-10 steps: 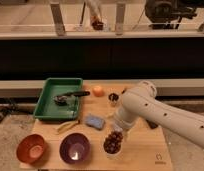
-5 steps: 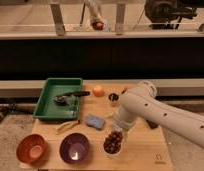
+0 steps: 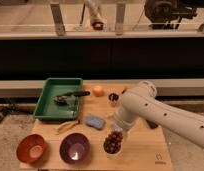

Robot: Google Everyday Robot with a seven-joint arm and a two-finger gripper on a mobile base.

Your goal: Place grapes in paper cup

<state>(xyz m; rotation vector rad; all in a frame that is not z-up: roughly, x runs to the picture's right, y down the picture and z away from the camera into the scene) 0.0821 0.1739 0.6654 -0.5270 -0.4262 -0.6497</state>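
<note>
Grapes (image 3: pixel 113 141): heaped in paper cup (image 3: pixel 111 153), tabletop (image 3: pixel 145 150) front. Claw (image 3: pixel 118 129): just above, spread open, gripping nothing. Placement apparently done; withdrawal remains.

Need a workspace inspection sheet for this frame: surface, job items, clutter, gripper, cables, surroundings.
Surface: wooden table, items spread over its left and middle.
Job's things: grapes heaped near the front edge, apparently in the paper cup; cup mostly hidden.
Clutter: green tray holding a dark utensil; orange fruit; small dark cup; blue sponge; orange bowl; purple bowl.
Grippers: gripper open, directly above the grapes, largely hidden by the white arm.
Cables: nothing seen.
Surroundings: dark cabinet front behind the table.
</note>
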